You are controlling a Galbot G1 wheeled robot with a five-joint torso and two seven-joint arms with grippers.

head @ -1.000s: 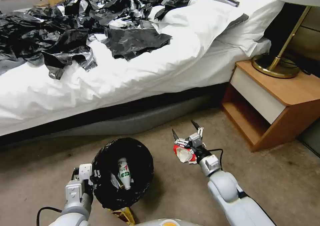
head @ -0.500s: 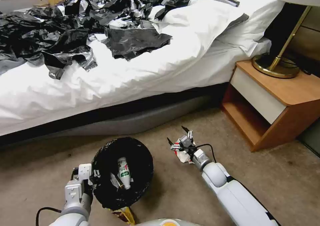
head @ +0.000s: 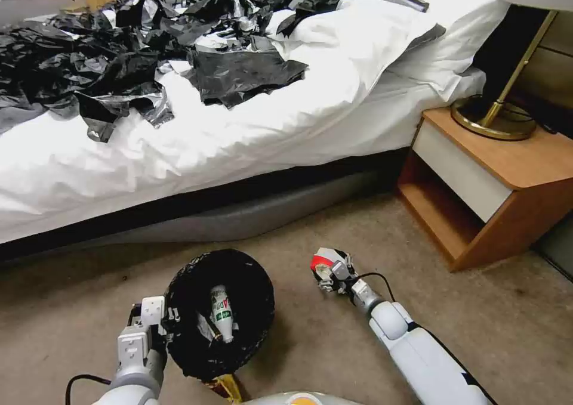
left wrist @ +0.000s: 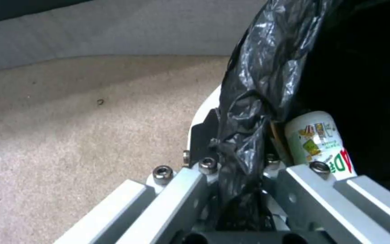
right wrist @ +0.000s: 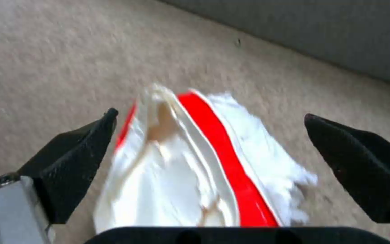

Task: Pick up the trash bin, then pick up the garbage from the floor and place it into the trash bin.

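The right tool (head: pixel 327 272) is low over the carpet (head: pixel 310 345), just before the bed (head: pixel 239 136), and its two black fingers (right wrist: pixel 75 159) stand wide apart. The red-and-white carton (right wrist: pixel 195 169) (crumpled, with a red stripe along it) lies on the floor between these fingers, close to the palm of the tool; in the right wrist view neither finger seems to touch it, though the picture is blurred there. The left tool (head: pixel 156 321) is clamped on the rim of the trash bin (head: pixel 262 297), with the black bag (left wrist: pixel 249 112) pinched between its fingers. The bin is to the left of the carton, near but apart from it. Inside the bin lies a bottle (head: pixel 222 312) with a white and green label. A yellow wrapper (head: pixel 224 386) shows at the bin's near side.
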